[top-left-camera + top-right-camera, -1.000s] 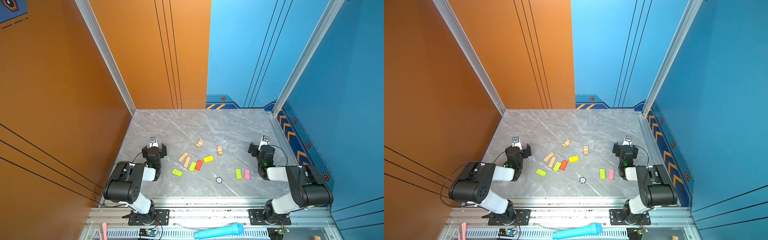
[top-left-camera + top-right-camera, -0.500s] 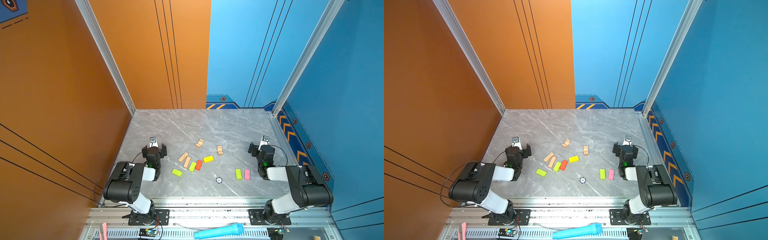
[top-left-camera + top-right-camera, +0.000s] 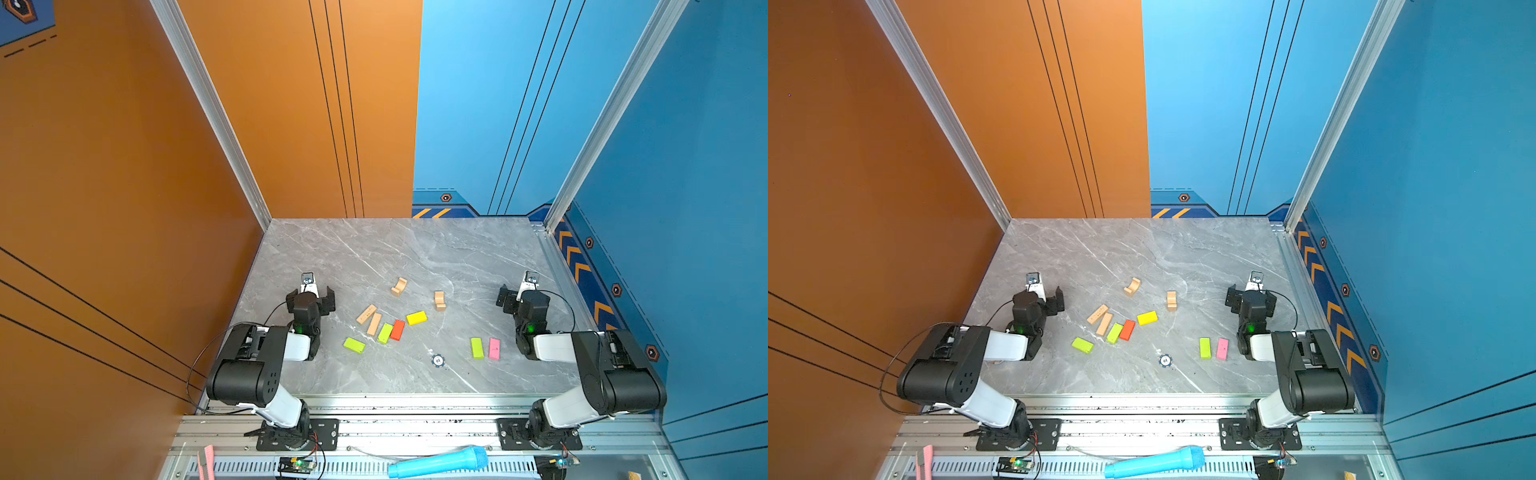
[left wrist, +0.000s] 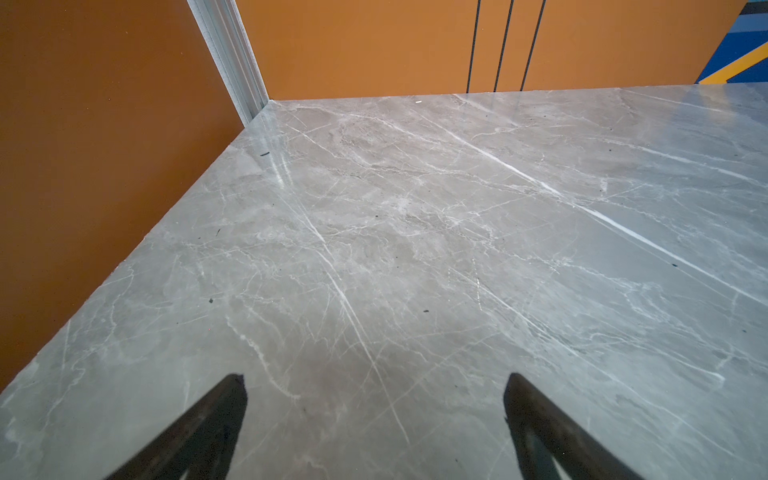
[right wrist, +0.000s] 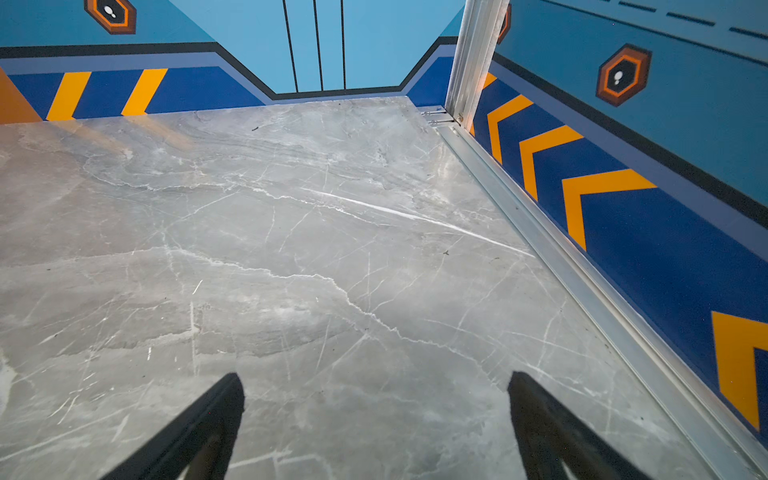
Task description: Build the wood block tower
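As left tool point(image 3: 311, 298), right tool point(image 3: 1251, 299) gape, blocks point(image 3: 397, 329) between.

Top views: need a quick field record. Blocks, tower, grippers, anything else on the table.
blocks: ten, loose on the table, none stacked
tower: not started
cluster: two tan, lime, red; yellow and a second lime close by
notched: two tan, farther back
right pair: lime beside pink
token: alone, near front
left gripper: open, empty
right gripper: open, empty
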